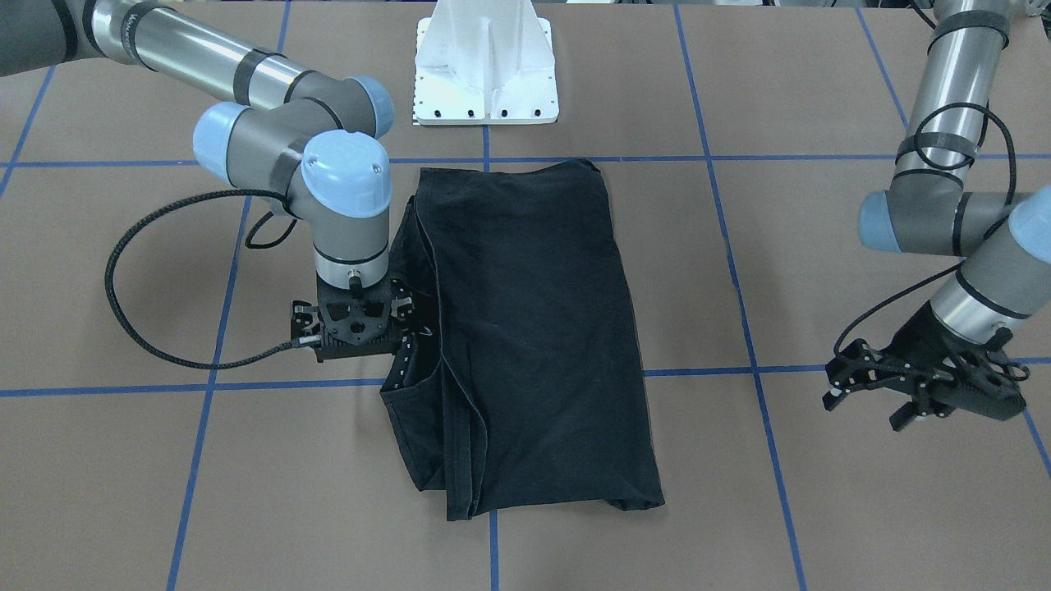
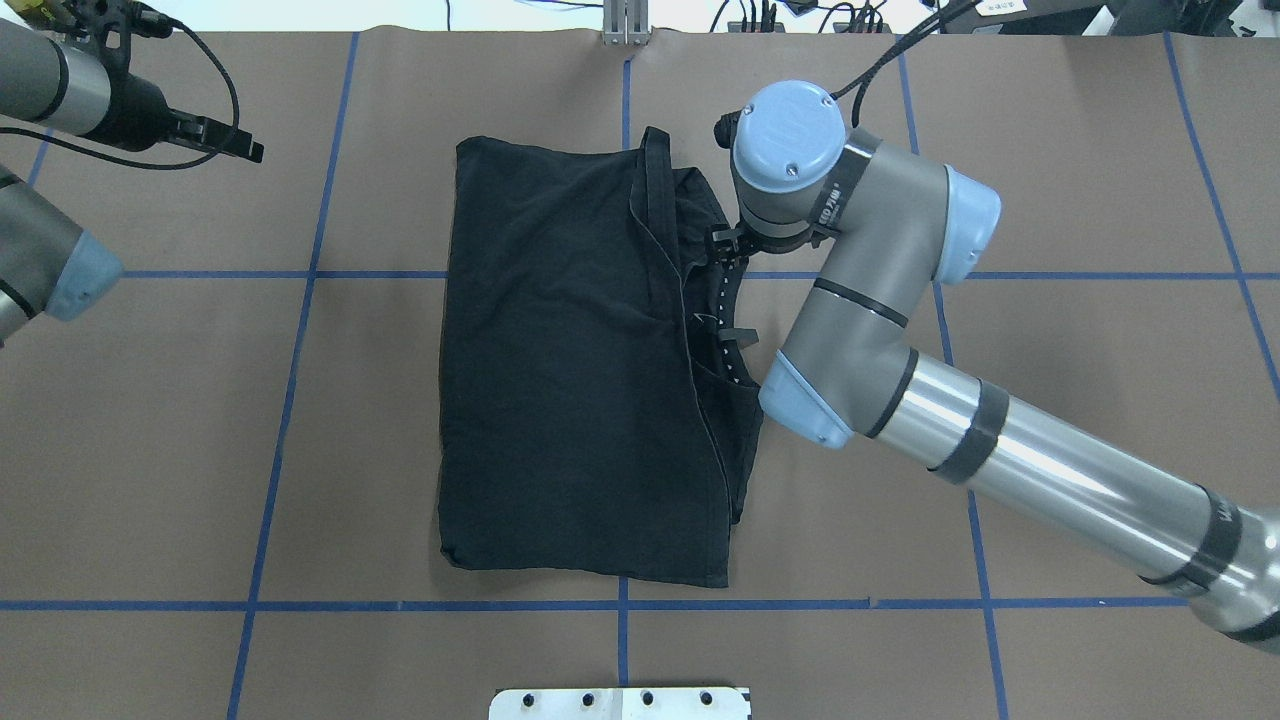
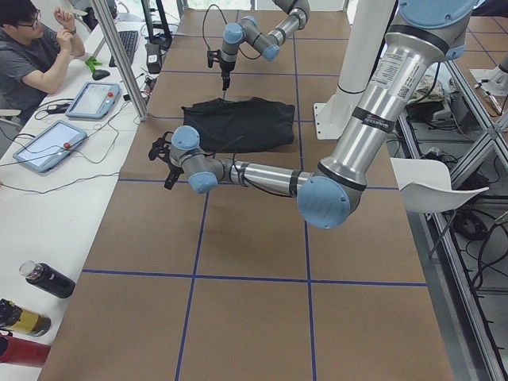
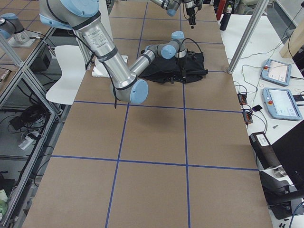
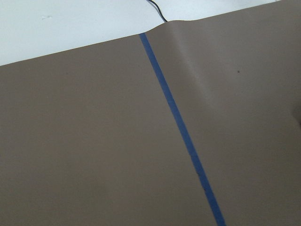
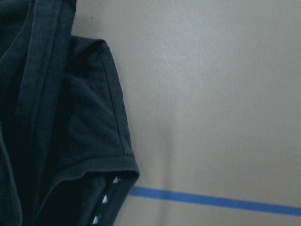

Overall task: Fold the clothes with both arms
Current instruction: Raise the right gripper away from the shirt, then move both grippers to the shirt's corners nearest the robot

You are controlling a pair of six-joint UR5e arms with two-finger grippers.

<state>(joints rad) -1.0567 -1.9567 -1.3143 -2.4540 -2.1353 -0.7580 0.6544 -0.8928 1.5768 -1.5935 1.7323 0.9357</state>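
The black T-shirt (image 1: pixel 525 328) lies in the middle of the table, folded lengthwise into a long rectangle, with mostly plain black showing (image 2: pixel 560 380). My right gripper (image 1: pixel 398 373) points down at the shirt's right edge by the sleeve (image 2: pixel 730 330). It is open beside the sleeve's hem. In the right wrist view the sleeve (image 6: pixel 94 122) drapes over a dotted strip of the shirt; both fingers are hidden. My left gripper (image 1: pixel 866 404) is open and empty, held above bare table far to the shirt's left (image 2: pixel 235 145). The left wrist view shows only table.
The white pedestal base (image 1: pixel 486 66) stands at the robot's side of the table (image 2: pixel 620 703). Blue tape lines (image 5: pixel 183 136) grid the brown table. An operator (image 3: pixel 32 55), tablets (image 3: pixel 94 99) and bottles (image 3: pixel 48 278) are along the white side bench.
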